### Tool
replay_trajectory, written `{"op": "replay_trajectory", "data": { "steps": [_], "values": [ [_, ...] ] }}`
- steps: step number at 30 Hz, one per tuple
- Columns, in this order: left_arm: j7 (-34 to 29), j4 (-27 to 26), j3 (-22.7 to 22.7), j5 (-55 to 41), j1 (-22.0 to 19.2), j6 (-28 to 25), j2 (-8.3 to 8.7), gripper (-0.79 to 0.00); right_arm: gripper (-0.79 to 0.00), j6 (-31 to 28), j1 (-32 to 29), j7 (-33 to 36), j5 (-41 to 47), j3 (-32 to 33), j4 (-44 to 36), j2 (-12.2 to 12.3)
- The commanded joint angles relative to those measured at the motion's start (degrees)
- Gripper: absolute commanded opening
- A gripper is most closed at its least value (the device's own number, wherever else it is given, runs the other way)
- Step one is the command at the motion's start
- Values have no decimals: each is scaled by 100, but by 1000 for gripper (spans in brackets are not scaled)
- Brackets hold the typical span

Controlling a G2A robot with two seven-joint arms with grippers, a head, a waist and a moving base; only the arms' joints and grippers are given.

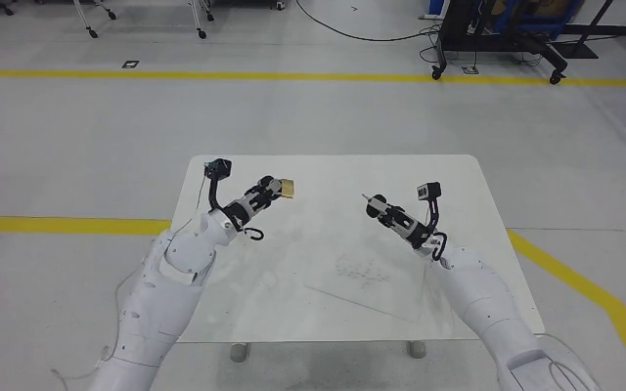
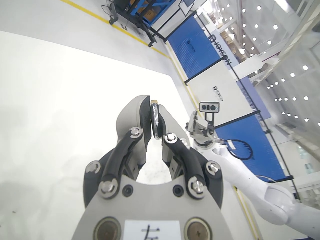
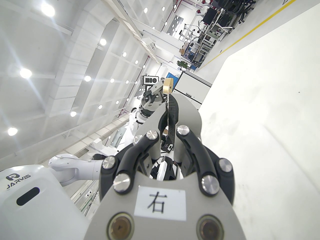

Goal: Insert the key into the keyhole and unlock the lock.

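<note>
We see a white table under the left gripper and right gripper, grey floor around, a yellow line far past both, and a black wheeled cart beyond the right one.

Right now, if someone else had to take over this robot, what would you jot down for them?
Left gripper: jaws shut on the lock, held up over the table.
Right gripper: jaws shut on the key, also in the air, its tip pointing toward the lock.
Done: both things are in hand and face each other, with a clear gap between them.
Left: close the gap, push the key into the lock, and turn it to unlock.
</note>
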Motion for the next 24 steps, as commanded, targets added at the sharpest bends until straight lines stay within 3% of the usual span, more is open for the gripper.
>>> {"op": "replay_trajectory", "data": {
  "steps": [1, 5, 9, 17, 24],
  "values": [
    [-161, 245, -14, -1760, -90, 251, -47, -785, -785, 25, -13, -30, -1, -2, -16, -2],
    [-139, 1121, 75, -3280, -483, 826, -204, -785, -785, 256, -121, -327, -149, -212, -299, -85],
    [-343, 1913, 261, -4433, -923, 1074, -375, -785, -785, 243, 28, -643, -325, -571, -346, -257],
    [-857, 2706, 487, -5034, -1354, 913, -529, -785, -785, 73, 476, -1173, -670, -1214, -152, -618],
    [-1283, 3034, 581, -5128, -1527, 872, -581, -785, -785, -586, 664, -1441, -542, -1566, -111, -901]
  ]
}}
